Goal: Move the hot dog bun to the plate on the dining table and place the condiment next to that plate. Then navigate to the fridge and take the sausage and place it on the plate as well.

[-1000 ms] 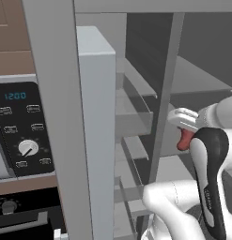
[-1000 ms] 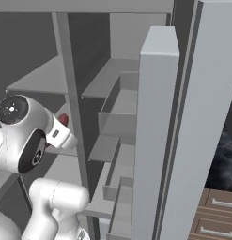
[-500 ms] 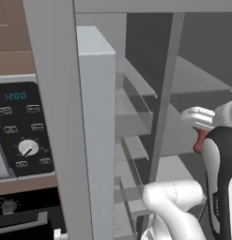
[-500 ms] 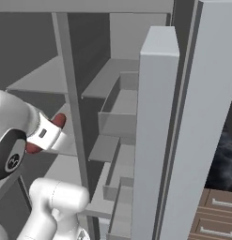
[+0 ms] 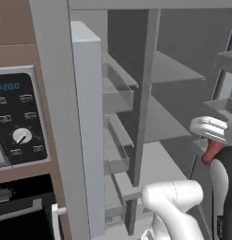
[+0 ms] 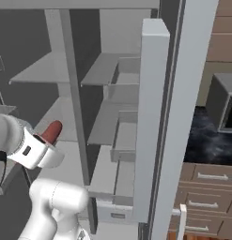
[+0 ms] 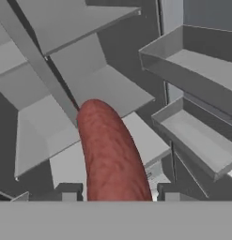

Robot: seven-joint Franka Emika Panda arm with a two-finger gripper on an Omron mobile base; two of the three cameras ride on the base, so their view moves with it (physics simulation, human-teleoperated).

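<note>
Oven control panel (image 5: 16,119) — dark countertop (image 6: 209,140), wooden drawers (image 6: 206,185)

Sausage (image 7: 110,159) before fridge shelves (image 7: 108,89)

The sausage (image 7: 111,159) is mottled reddish-brown, the fridge (image 5: 157,70) shelves plain grey, the oven panel (image 5: 19,119) black.

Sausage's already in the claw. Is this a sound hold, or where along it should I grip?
The claw holds the sausage near its middle, across its width, with a rounded end sticking out on each side. Squeezing across its narrow round body, from the side, suits the shape. A grip near the middle should swing little, and this hold looks workable; I would not regrip.
</note>
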